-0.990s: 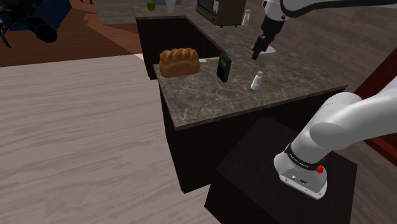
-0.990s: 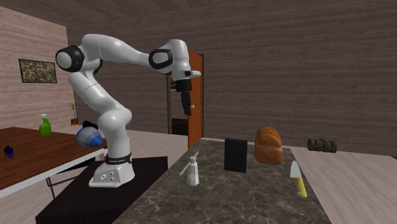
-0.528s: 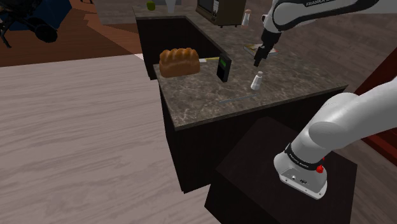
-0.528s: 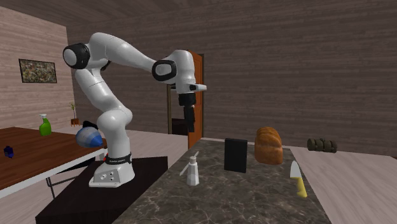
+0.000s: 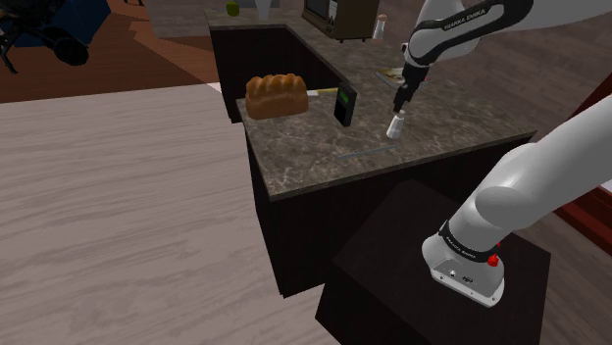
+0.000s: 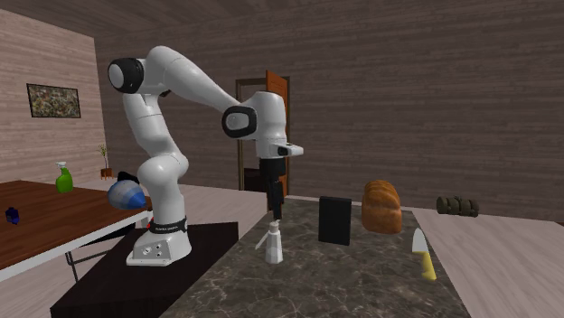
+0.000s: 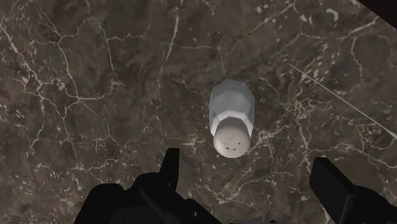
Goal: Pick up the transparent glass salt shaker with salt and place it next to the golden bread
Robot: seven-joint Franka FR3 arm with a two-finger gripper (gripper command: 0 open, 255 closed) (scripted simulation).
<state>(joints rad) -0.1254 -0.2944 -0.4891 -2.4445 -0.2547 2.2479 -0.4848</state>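
Observation:
The salt shaker (image 5: 395, 124), pale and translucent with a rounded holed cap, stands upright on the dark marble counter (image 5: 324, 157). My black gripper (image 5: 399, 103) hangs just above it, pointing down. In the wrist view the shaker (image 7: 232, 118) sits just ahead of the gap between my fingers (image 7: 168, 167), which stand wide apart and touch nothing. The golden bread loaf (image 5: 276, 95) lies farther along the counter, beyond a black box (image 5: 344, 106). In the second exterior view the gripper (image 6: 274, 210) is right over the shaker (image 6: 272, 244), and the bread (image 6: 381, 206) is to the right.
A knife with a yellow handle (image 6: 421, 253) lies near the counter's edge, on the second exterior view's right. The black box (image 6: 334, 220) stands upright between shaker and bread. A brown box (image 5: 338, 15) and another small shaker (image 5: 379, 27) sit on the back counter.
The arm has swung over the counter and lowered the gripper until it is right above the shaker. The shaker, the bread and the box have not moved.

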